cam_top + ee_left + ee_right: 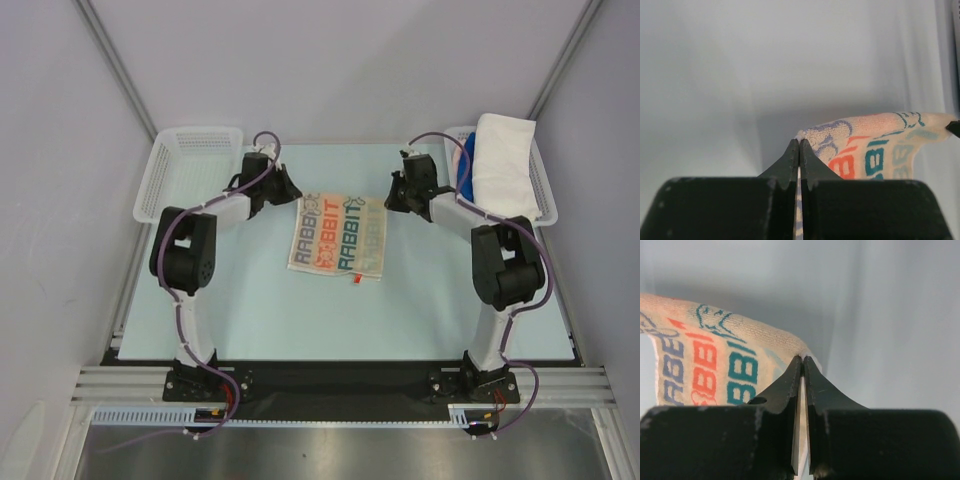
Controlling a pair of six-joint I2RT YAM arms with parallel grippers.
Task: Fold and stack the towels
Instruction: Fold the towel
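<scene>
**Thin corner pinch, slip risk**

The cream terry towel with orange, teal and grey lettering (338, 235) lies at centre of the pale blue surface (250, 310). My left claw (799, 145) is clenched on its 11 o'clock corner, and my right claw (802, 360) on the 1 o'clock corner. Both bite only the hem tip. A corner could slip out mid-fold, or uneven pulls could skew the edges.

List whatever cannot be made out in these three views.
- Top view: the pile under the white towel in the right basket. Only blue and pink slivers show, so it cannot be counted.
- Top view: both grips on the lettered towel are too small to judge.
- Left wrist: the left fingers hide the towel's near part.
- Right wrist: the frame edge cuts off the towel's left side, and the right fingers cover its lower part.
</scene>
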